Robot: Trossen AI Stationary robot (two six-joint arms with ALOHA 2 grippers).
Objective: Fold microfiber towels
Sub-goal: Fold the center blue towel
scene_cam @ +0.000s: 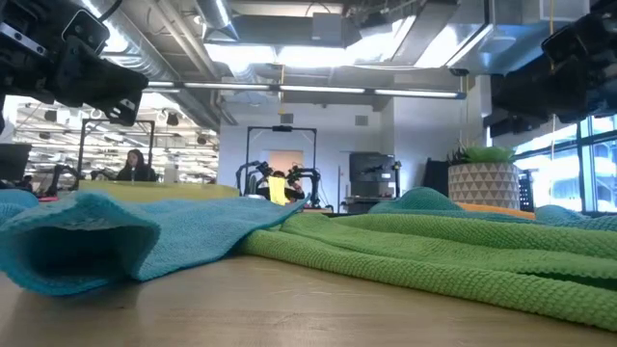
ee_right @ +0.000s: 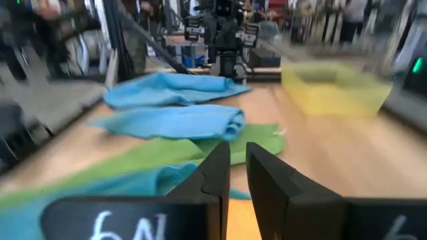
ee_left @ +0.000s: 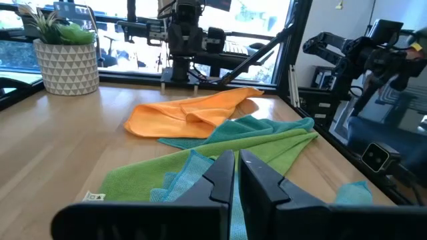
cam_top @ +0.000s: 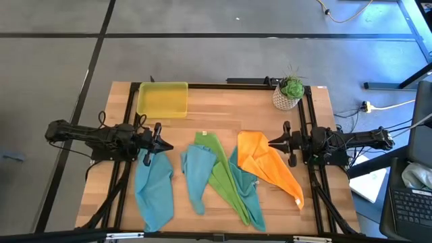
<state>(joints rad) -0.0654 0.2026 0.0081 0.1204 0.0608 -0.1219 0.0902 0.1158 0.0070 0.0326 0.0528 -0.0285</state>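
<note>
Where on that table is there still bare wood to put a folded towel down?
Bare wood lies between the yellow tray and the potted plant, along the far side above the towels. The near half is crowded: two light blue towels, the lime green towel, the teal towel and the orange towel lie there.

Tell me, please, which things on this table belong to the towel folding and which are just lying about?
For the job:
- light blue towel by the left gripper
- second light blue towel
- lime green towel
- teal towel
- orange towel

Lying about:
- yellow-green plastic tray
- potted plant
</note>
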